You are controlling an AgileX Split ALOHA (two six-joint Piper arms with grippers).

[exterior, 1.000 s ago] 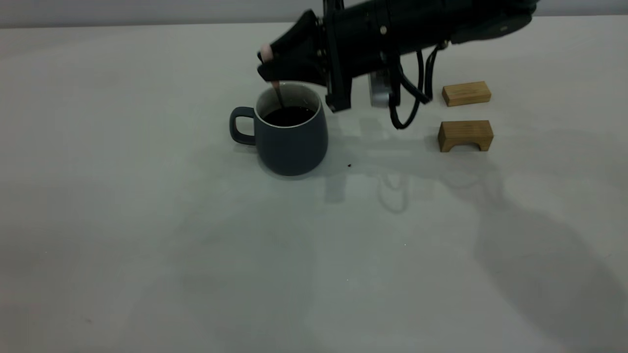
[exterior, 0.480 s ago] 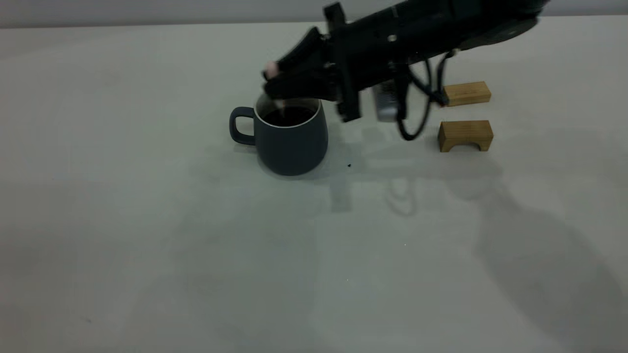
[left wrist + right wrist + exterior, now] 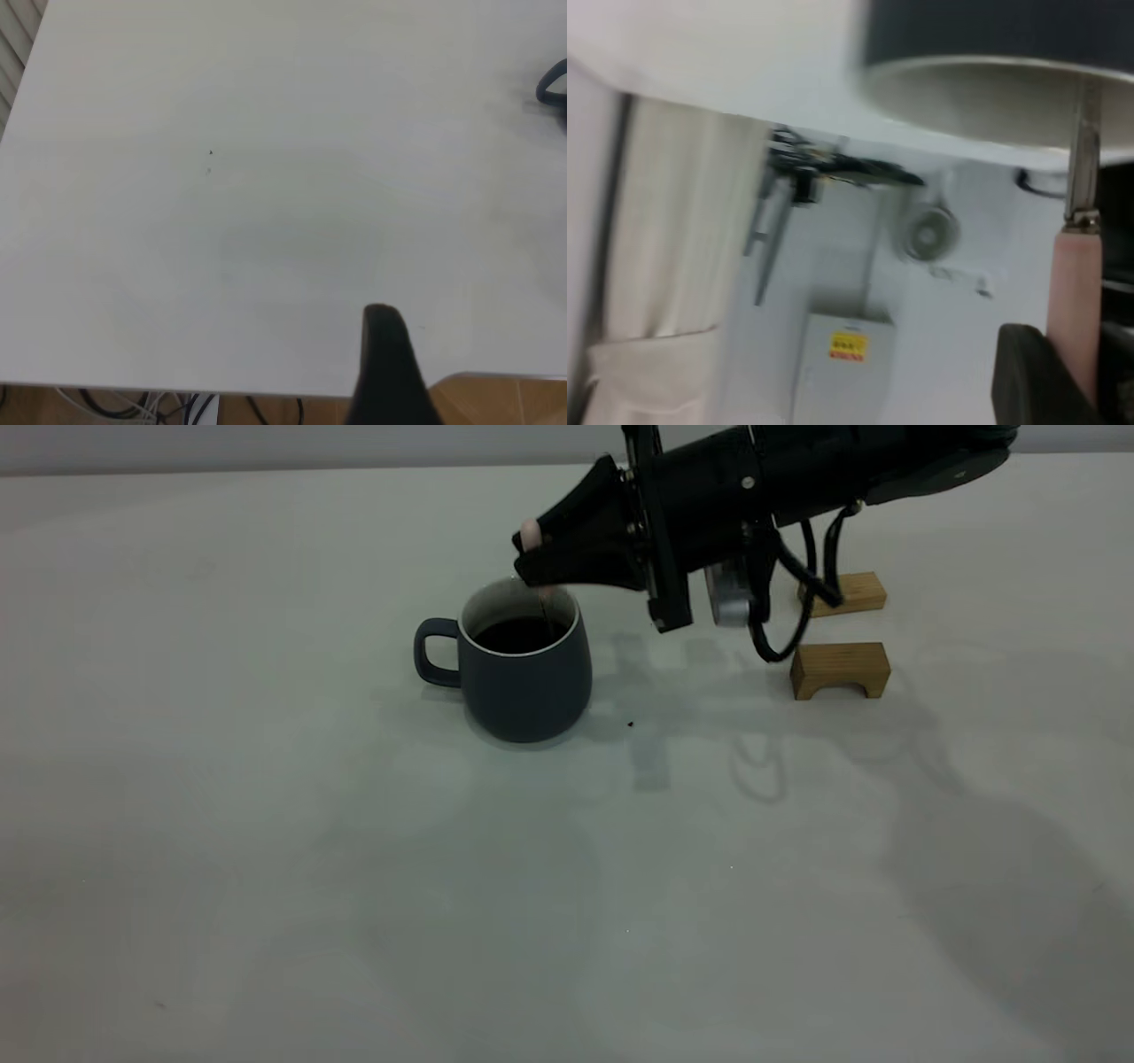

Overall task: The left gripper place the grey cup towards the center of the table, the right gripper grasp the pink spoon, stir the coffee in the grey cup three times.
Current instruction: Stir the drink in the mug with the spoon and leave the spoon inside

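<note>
Right gripper [image 3: 532, 558] now rightward (cup's [image 3: 527, 682] far rim)

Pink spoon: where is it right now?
In the exterior view the pink spoon hangs upright in the right gripper, its neck dipping into the coffee at the right side of the grey cup.

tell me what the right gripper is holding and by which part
The right gripper holds the slim pink-handled metal spoon by its pink handle, neck dipping into the dark grey mug.
</note>
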